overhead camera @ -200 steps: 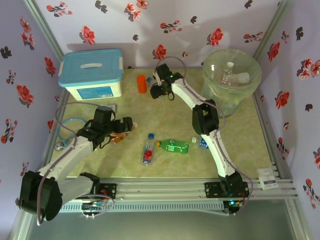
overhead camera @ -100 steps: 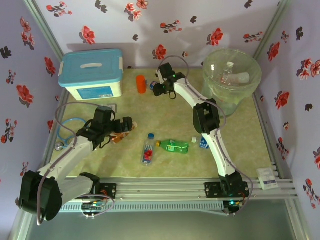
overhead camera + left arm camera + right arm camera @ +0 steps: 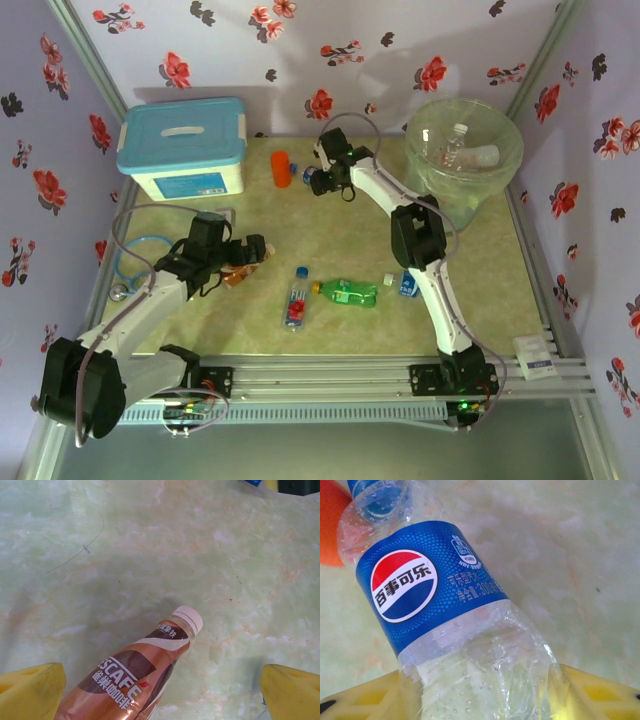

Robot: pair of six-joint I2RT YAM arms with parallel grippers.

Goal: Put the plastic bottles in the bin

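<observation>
My right gripper (image 3: 318,180) (image 3: 480,696) is at the back of the table, shut on a clear bottle with a blue label (image 3: 432,592); both yellow fingers press its sides. An orange bottle (image 3: 283,168) (image 3: 329,530) lies just left of it. My left gripper (image 3: 250,252) (image 3: 161,694) hangs open over a brown coffee bottle (image 3: 132,677) (image 3: 237,273) lying between its fingers, untouched. A red-labelled clear bottle (image 3: 296,302) and a green bottle (image 3: 350,293) lie mid-table. The pale-green bin (image 3: 510,170) stands back right with clear bottles (image 3: 470,150) inside.
A white box with a blue lid (image 3: 183,145) stands at the back left. A blue cable loop (image 3: 135,262) lies at the left edge. A small blue item (image 3: 406,286) sits beside the right arm. A white packet (image 3: 533,356) rests on the front rail.
The right jaws have closed in on the blue-labelled bottle, and that wrist has shifted slightly. The left arm has not moved.
</observation>
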